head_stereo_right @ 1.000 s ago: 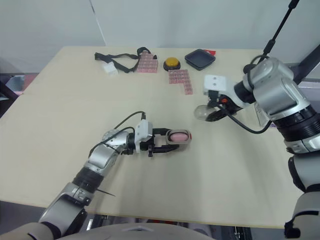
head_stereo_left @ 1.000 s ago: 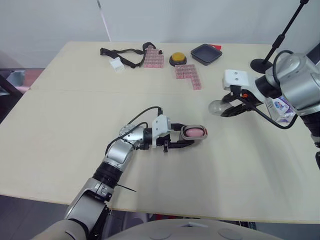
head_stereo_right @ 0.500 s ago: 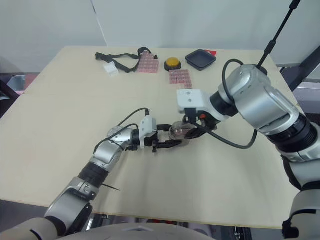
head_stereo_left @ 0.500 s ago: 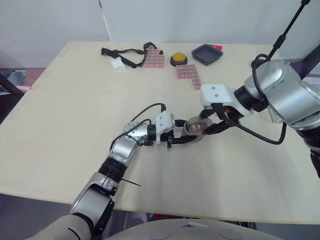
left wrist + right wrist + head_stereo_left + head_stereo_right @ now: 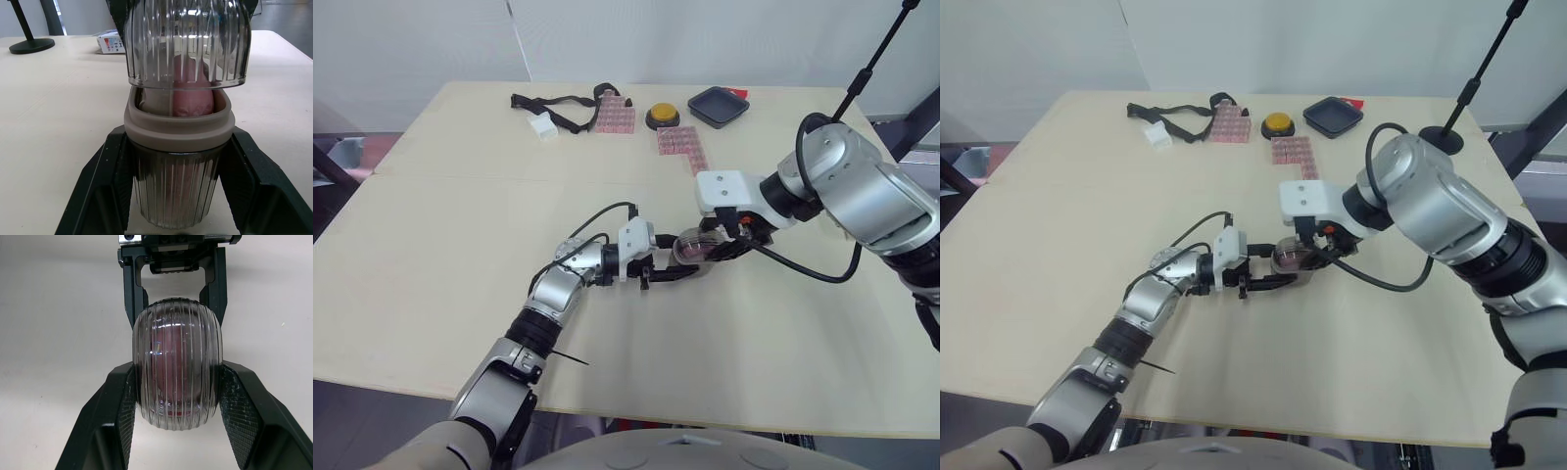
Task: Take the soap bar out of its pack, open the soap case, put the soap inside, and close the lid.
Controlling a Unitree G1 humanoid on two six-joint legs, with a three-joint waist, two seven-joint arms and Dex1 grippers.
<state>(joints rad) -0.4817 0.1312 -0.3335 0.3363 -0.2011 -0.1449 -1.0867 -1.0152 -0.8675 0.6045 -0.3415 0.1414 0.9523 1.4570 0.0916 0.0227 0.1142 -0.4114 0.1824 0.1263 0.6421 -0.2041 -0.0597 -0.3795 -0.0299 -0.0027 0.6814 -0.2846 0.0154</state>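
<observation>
Bright, diffuse light casts soft shadows on the table (image 5: 431,245) and small glints on the clear lid (image 5: 177,347).

The pale wooden table (image 5: 460,225) had a seam running across it from side to side. Along its far edge lay a black strap (image 5: 563,101) with a small white box (image 5: 542,125) beside it, then a block of pink cubes (image 5: 615,116), a yellow push button (image 5: 661,117) and a dark square tray (image 5: 717,105). A second block of pink cubes (image 5: 681,147) lay just nearer than the button. At the far right stood a black round stand base (image 5: 1443,135), with the soap pack (image 5: 111,40) near it. The soap case (image 5: 178,193) was held between my grippers near the middle.
</observation>
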